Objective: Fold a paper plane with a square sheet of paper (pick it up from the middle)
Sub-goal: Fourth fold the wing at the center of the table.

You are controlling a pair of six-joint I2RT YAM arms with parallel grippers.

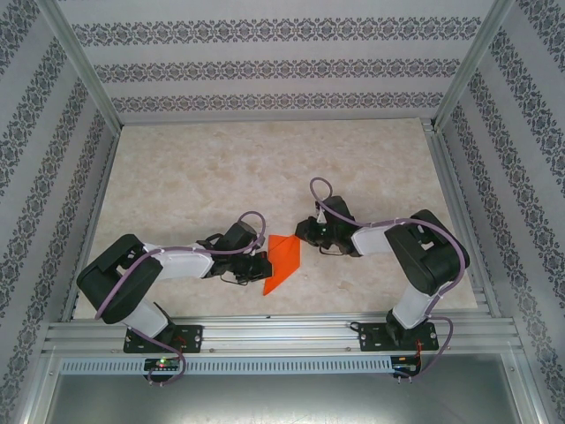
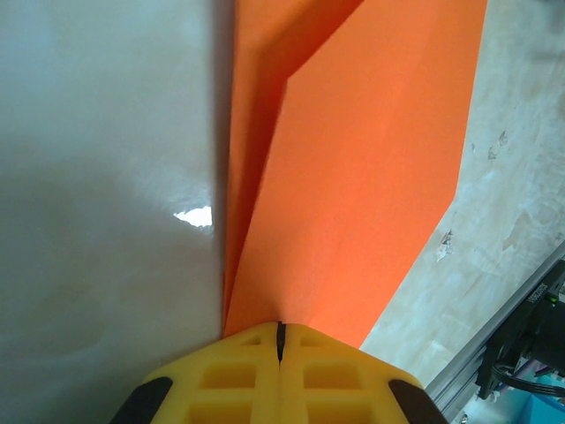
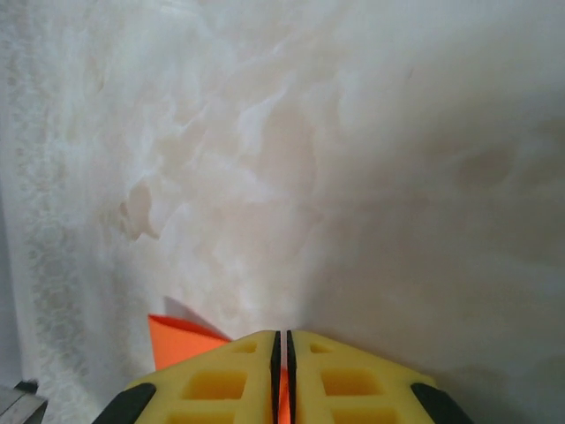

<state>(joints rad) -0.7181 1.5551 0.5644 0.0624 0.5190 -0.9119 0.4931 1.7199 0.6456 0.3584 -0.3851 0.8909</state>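
Observation:
The orange-red square sheet of paper (image 1: 282,261) is folded over on itself into a broad wedge, its point toward the near edge, and sits between the two arms. In the left wrist view the paper (image 2: 353,177) shows a diagonal flap over a lower layer and runs straight into the yellow fingertips. My left gripper (image 1: 262,261) (image 2: 281,329) is shut on its left edge. My right gripper (image 1: 301,232) (image 3: 283,340) is slightly open at the far right corner. Orange shows in the slit between its pads, and a corner of the paper (image 3: 177,340) sticks out to the left.
The marble-patterned table (image 1: 203,177) stretches behind the grippers. Patterned walls close in the left, back and right. An aluminium rail (image 1: 282,331) (image 2: 494,349) runs along the near edge, close to the paper's point.

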